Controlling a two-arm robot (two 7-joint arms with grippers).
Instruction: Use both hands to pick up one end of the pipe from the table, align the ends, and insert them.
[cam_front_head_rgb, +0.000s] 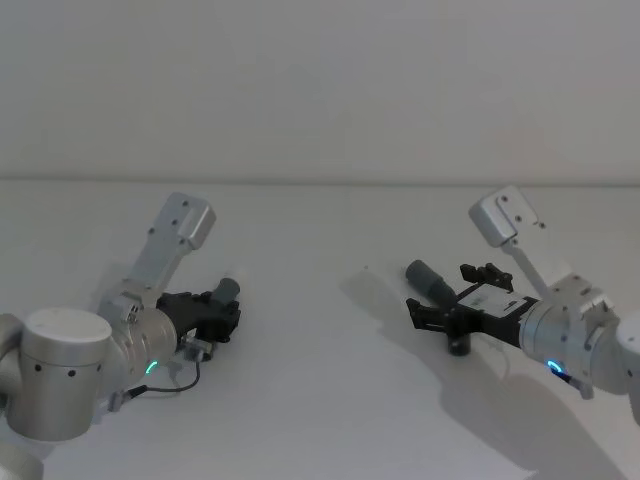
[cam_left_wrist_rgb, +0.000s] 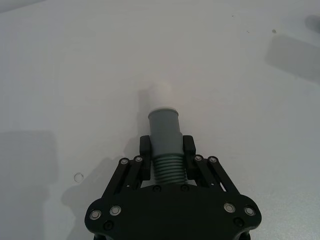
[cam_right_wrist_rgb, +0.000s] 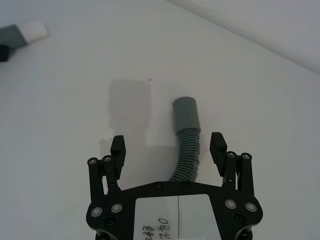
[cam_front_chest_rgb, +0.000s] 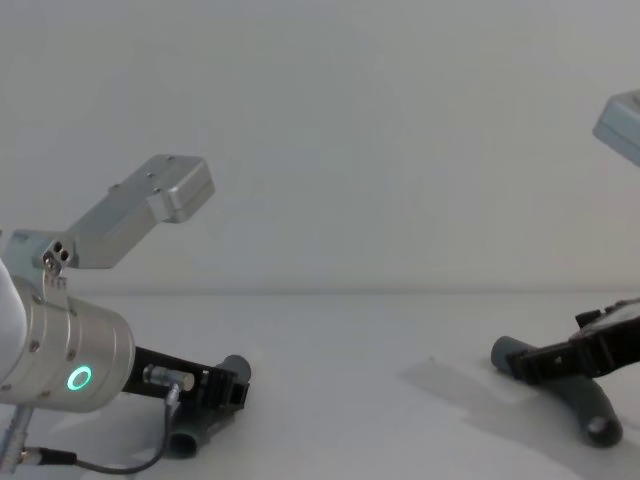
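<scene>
White-tipped pipe piece: dark grey plastic. It has a smooth round cuff ending in a narrower white tip, with a ribbed flexible section behind. It sits on the robot's left side of the table, clenched in the left gripper. The gripper's two black fingers press the base of the cuff from either side, just where the ribs begin. The white tip points away from the gripper, out over bare table. In the chest view the piece bends downward behind the fingers. Whether its far end touches the surface cannot be judged.

Plain pipe piece: dark grey, with a smooth cylindrical cuff and a curving ribbed length behind. It lies flat on the table on the robot's right side, well apart from the other piece. Its ribbed length passes between the fingers of the right gripper, nearer one finger. The fingers are spread wide, released, with a gap on both sides.

Right gripper: black linkage frame with silver rivets and a handwritten white label, low over the table.

Left arm: brushed silver with cylindrical joints, a green ring light and a thin black cable.

Right arm: same silver finish.

Table: plain matte white, meeting a white wall.
</scene>
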